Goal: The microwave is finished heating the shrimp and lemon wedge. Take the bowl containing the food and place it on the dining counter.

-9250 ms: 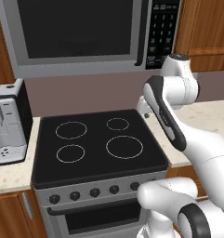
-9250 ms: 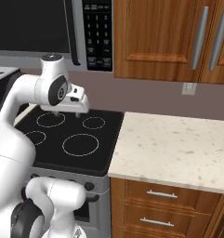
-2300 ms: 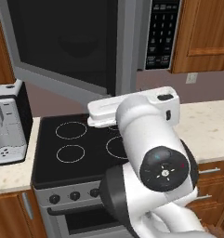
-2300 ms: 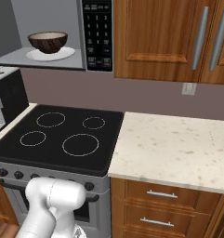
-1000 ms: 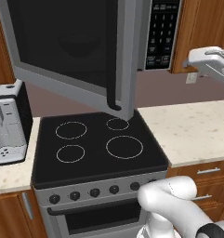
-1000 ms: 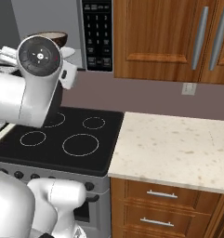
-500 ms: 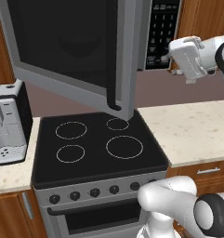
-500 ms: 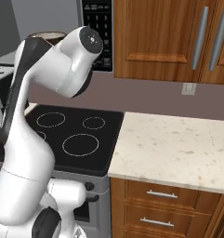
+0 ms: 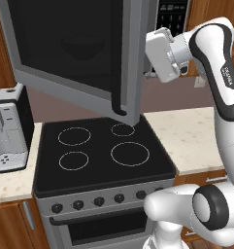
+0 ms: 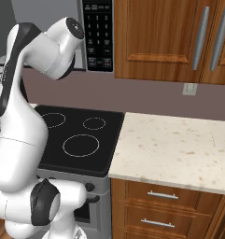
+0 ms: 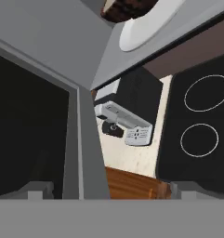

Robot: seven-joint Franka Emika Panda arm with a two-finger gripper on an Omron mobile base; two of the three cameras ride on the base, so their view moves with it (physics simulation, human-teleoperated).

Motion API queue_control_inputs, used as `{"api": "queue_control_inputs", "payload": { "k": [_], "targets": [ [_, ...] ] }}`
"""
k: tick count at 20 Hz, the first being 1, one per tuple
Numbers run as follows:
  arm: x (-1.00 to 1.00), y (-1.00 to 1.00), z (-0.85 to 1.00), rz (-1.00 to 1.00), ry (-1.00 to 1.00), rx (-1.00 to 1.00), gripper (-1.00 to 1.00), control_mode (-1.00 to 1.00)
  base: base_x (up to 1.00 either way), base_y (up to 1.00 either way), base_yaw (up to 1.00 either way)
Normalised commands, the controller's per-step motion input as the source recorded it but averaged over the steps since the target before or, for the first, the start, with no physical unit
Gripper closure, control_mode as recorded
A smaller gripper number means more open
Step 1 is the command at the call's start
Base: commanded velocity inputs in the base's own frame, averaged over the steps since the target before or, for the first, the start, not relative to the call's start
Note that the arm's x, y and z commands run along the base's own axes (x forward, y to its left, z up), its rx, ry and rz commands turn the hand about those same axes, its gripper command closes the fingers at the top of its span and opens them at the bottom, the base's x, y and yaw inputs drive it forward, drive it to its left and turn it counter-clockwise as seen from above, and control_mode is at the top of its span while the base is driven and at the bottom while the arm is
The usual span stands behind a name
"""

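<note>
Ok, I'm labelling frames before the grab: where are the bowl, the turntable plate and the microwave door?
bowl (image 11: 129,9), hand view, on its dark-brown outer wall.
turntable plate (image 11: 148,28), hand view, on its bare white surface below the bowl.
microwave door (image 9: 65,48), left base view, on the dark glass.

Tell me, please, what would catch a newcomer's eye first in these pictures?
The microwave door hangs partly open above the black stovetop, its dark glass taking up the upper left of the left base view. The white arm bends in beside the door's edge, its open tool holding nothing. In the hand view, the dark-brown bowl sits on the white turntable plate inside.
</note>
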Motion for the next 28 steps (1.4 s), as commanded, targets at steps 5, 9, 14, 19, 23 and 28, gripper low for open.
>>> {"api": "queue_control_inputs", "payload": {
  "k": [5, 9, 14, 19, 23, 28],
  "targets": [
    [0.00, 0.98, 0.00, 0.07, 0.13, 0.09, -1.00, -1.00, 0.00, 0.00, 0.00],
    [-0.14, 1.00, 0.00, 0.12, 0.08, 0.07, -1.00, -1.00, 0.00, 0.00, 0.00],
    [-0.53, 1.00, 0.00, 0.16, 0.01, 0.03, -1.00, -1.00, 0.00, 0.00, 0.00],
    [-0.58, 1.00, 0.00, 0.13, 0.00, 0.03, -1.00, -1.00, 0.00, 0.00, 0.00],
    [-0.36, 1.00, 0.00, 0.02, 0.00, 0.03, -1.00, -1.00, 0.00, 0.00, 0.00],
    [-0.02, 0.37, 0.00, 0.00, 0.00, -0.05, -1.00, -1.00, 0.00, 0.00, 0.00]
  ]
}}
